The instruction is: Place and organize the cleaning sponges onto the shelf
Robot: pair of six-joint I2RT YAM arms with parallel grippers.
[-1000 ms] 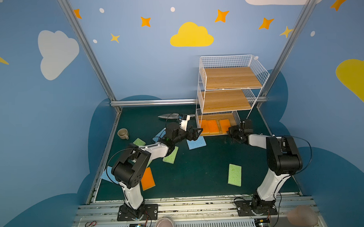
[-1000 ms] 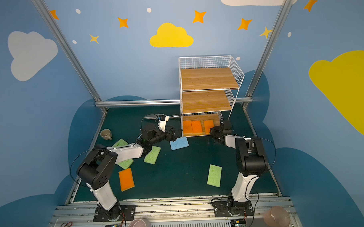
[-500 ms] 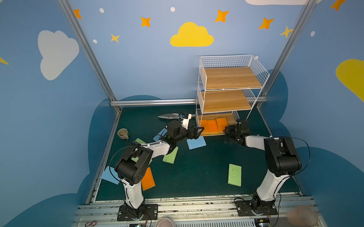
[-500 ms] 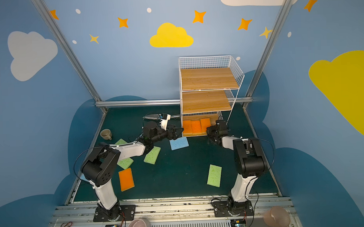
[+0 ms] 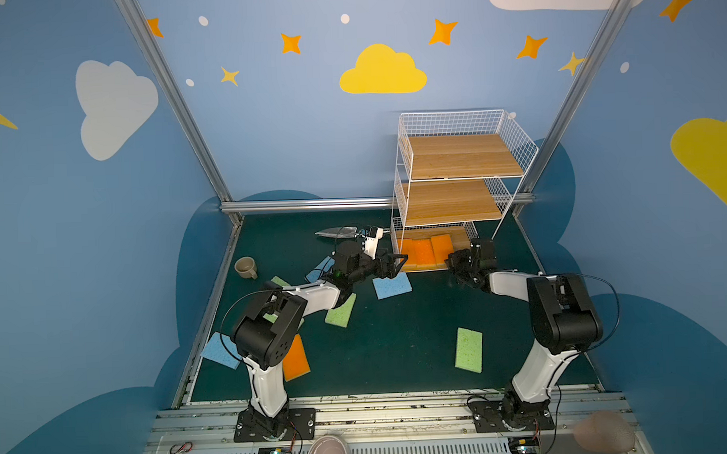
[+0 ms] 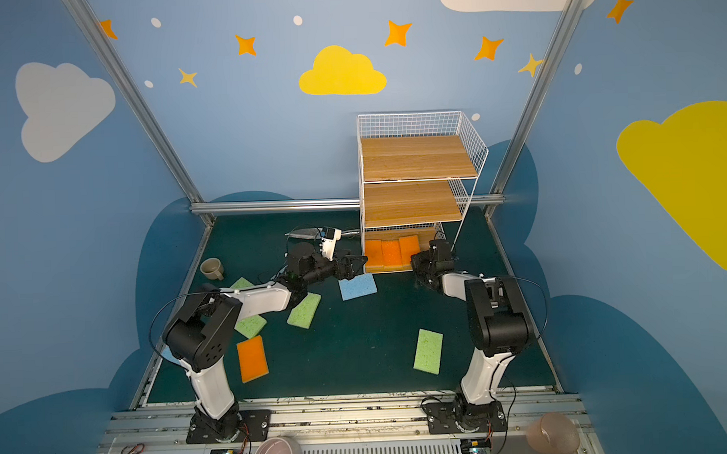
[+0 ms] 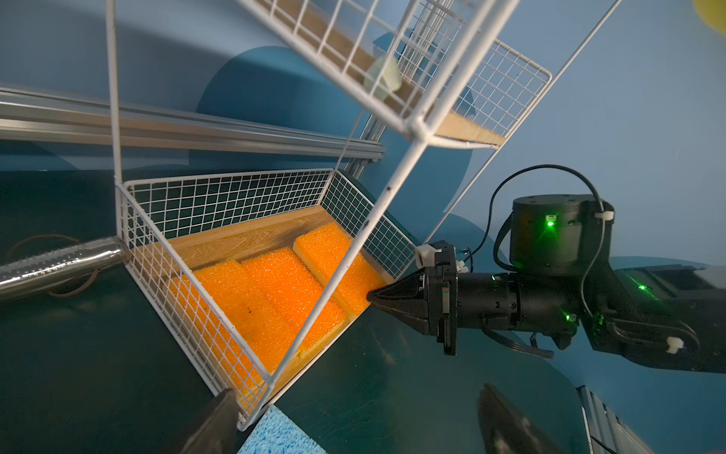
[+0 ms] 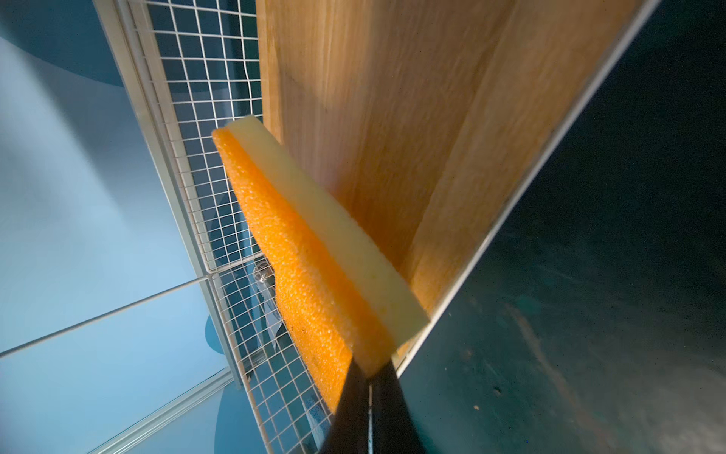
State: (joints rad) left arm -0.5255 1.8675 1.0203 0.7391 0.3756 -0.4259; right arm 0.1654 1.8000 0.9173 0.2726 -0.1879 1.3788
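The shelf [image 5: 459, 158] [image 6: 417, 157] stands at the back right, and three orange sponges [image 5: 423, 252] [image 7: 275, 291] lie side by side on its bottom board. My right gripper [image 5: 452, 260] [image 7: 373, 296] [image 8: 369, 401] is shut, holds nothing, and touches the front corner of the rightmost orange sponge [image 8: 298, 251] with its tip. My left gripper [image 5: 396, 264] [image 7: 359, 428] hangs open and empty by the shelf's front left corner, above a blue sponge [image 5: 391, 286] [image 7: 275, 436]. On the mat lie loose green sponges [image 5: 341, 311] [image 5: 468, 349], an orange sponge [image 5: 295, 358] and another blue sponge [image 5: 220, 350].
A beige cup [image 5: 245, 267] stands at the mat's left edge. A metal tool [image 5: 337, 232] [image 7: 59, 263] lies behind the left arm, against the shelf's left side. A pink bowl [image 5: 328, 451] sits on the front rail.
My right gripper has slid left toward the shelf's bottom tier, and the rightmost orange sponge has shifted slightly inward. The left gripper has stayed open and has hardly moved.
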